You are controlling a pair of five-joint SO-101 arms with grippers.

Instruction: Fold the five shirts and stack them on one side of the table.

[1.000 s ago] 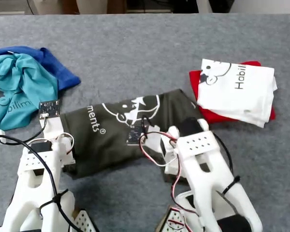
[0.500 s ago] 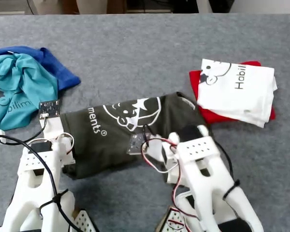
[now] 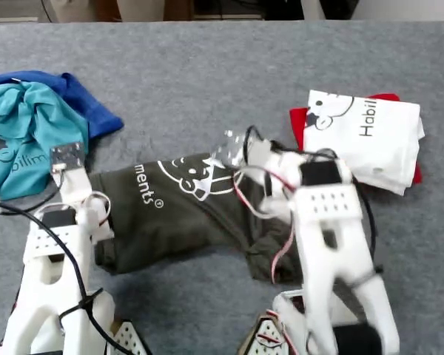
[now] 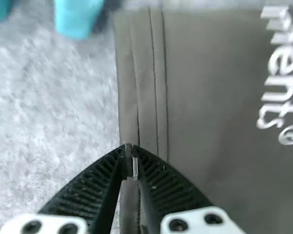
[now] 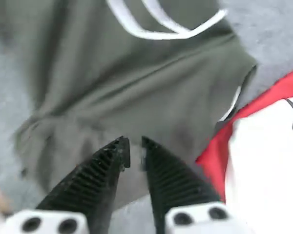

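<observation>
Clenched left pincer (image 4: 131,157) on hem of dark olive printed shirt (image 3: 177,214); held right pincer (image 5: 135,146) slightly parted above it.

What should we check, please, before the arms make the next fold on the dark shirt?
1. Left gripper shut on the edge of the dark shirt: ok.
2. Right gripper holding the dark shirt: not ok; it is above the cloth.
3. Dark shirt lying flat: not ok, its near right corner is bunched.
4. White shirt folded on top of the red shirt: ok.
5. Teal shirt and blue shirt apart from the dark shirt: ok.
</observation>
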